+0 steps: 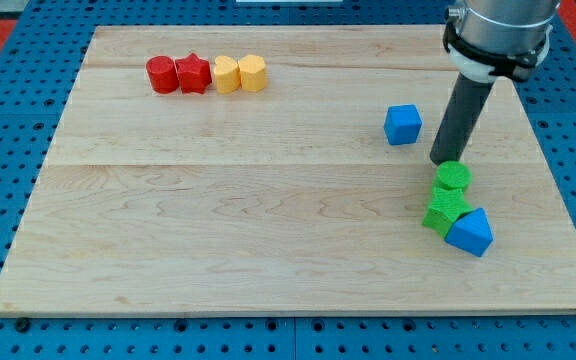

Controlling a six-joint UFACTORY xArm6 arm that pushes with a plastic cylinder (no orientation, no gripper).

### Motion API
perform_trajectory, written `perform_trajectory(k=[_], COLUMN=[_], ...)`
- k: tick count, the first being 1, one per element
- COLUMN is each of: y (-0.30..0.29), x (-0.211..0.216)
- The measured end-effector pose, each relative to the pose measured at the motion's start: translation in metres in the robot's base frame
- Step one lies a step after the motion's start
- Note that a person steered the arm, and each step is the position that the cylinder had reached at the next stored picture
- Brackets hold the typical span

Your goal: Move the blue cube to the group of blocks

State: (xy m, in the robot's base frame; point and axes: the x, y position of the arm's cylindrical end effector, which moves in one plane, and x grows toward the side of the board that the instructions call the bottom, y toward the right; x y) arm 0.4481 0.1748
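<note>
The blue cube (403, 124) sits alone on the wooden board (268, 230) at the view's right, upper half. My tip (441, 161) rests on the board just right of and slightly below the cube, a small gap apart. Directly below the tip lies a green cylinder (453, 177), then a green star-like block (445, 212) and a blue triangular block (470, 232), all touching in a cluster. At the view's top left stands a row of blocks: red cylinder (161, 74), red star (194, 73), yellow block (226, 74), yellow hexagonal block (253, 73).
The board lies on a blue pegboard table (8, 150). The arm's grey housing (498, 35) hangs above the board's upper right corner. The board's right edge is close to the green and blue cluster.
</note>
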Motion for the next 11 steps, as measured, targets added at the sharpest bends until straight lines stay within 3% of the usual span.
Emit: perform_trajectory(k=[1,4,5,7,11], y=[0.000,0.003,-0.022,-0.049,-0.036], x=[0.003,-0.093,-0.112,-0.109,-0.036])
